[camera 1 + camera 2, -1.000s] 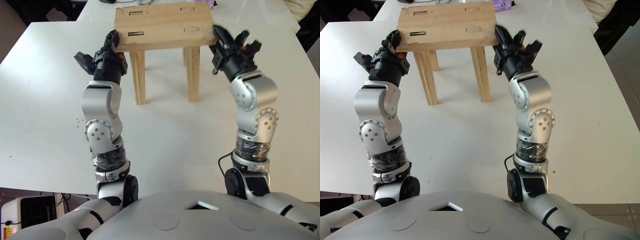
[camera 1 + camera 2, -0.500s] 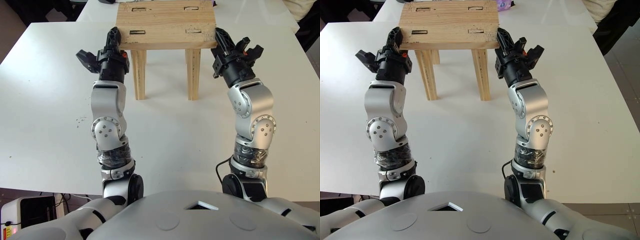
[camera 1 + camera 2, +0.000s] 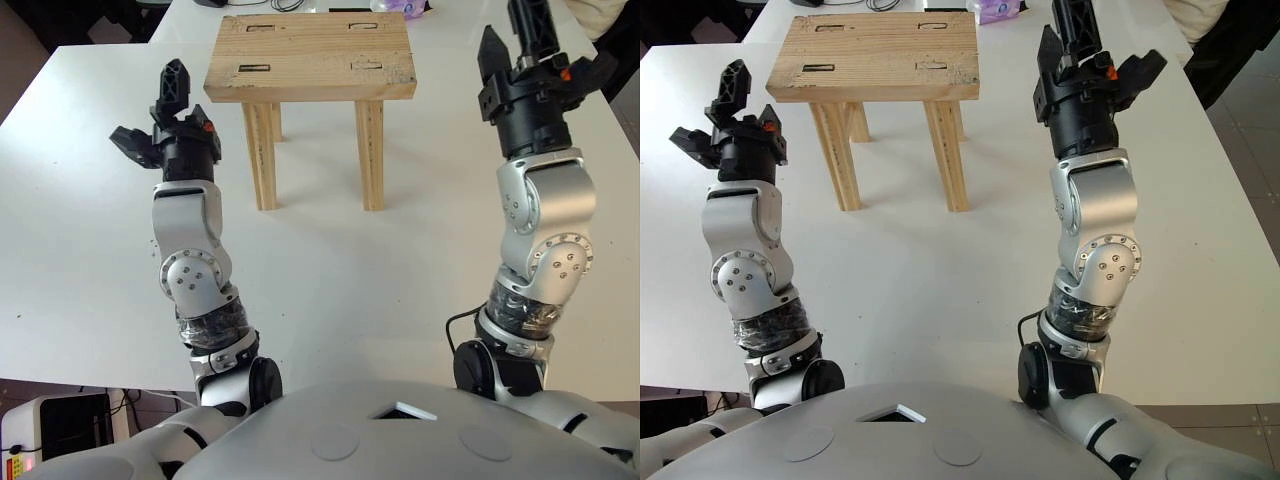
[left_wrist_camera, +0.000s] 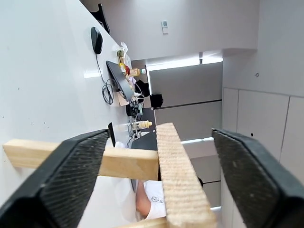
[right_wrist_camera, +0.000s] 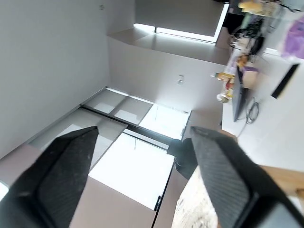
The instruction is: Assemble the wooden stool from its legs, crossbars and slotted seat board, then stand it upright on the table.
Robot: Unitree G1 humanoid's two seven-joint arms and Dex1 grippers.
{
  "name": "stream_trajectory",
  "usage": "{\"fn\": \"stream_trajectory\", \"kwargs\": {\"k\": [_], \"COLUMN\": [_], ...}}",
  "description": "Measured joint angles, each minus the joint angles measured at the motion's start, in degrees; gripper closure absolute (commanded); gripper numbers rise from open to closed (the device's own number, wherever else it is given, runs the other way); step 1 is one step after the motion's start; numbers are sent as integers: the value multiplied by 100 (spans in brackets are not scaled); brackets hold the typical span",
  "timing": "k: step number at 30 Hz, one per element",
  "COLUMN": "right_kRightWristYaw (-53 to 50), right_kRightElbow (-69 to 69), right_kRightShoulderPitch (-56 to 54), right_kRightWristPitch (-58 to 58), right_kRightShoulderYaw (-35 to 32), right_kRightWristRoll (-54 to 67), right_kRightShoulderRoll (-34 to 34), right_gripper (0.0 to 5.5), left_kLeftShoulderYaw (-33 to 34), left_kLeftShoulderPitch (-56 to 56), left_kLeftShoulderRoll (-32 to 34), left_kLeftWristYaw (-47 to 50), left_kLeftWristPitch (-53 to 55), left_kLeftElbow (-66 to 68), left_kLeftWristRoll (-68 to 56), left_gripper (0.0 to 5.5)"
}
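The wooden stool [image 3: 310,55] stands upright on the white table [image 3: 330,260], slotted seat board on top and its legs [image 3: 262,150] on the tabletop. My left gripper [image 3: 150,110] is open beside the stool's left side, apart from it, fingertips pointing forward. In the left wrist view the open pads [image 4: 71,175] frame the seat's edge [image 4: 180,185] and a leg [image 4: 80,159] farther off. My right gripper [image 3: 555,50] is open and raised to the right of the seat, holding nothing. The right wrist view has its pads [image 5: 52,180] spread wide, with a bit of wood [image 5: 199,209] below.
A second table behind carries a purple packet [image 3: 415,8], a mouse [image 4: 96,40] and cables. The table's left edge [image 3: 30,90] lies near my left arm. Bare tabletop stretches in front of the stool.
Both grippers have drawn away from the seat's sides, the left outward to the left, the right outward and upward. The stool stays standing by itself.
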Motion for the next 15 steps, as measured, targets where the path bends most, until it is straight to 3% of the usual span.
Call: {"fn": "stream_trajectory", "kwargs": {"k": [2,5,12,15], "right_kRightWristYaw": [203,664,808,702], "right_kRightElbow": [130,556,1888,2597], "right_kRightShoulderPitch": [-108,-489,-830,-839], "right_kRightWristPitch": [84,240,101,-221], "right_kRightShoulderYaw": [-85,53,582,965], "right_kRightWristRoll": [-127,-1146,-3788,-5273], "right_kRightShoulderRoll": [-229,-876,-1632,-1869], "right_gripper": [88,88,88,88], "left_kLeftShoulderYaw": [90,213,-116,-459], "left_kLeftShoulderPitch": [-1,-94,-136,-10], "left_kLeftShoulderRoll": [87,583,2109,2307], "left_kLeftWristYaw": [-43,-248,-398,-301], "left_kLeftWristPitch": [8,5,-68,-297], "left_kLeftElbow": [-4,155,908,1193], "left_kLeftWristRoll": [28,661,3802,5261], "left_gripper": [39,39,39,39]}}
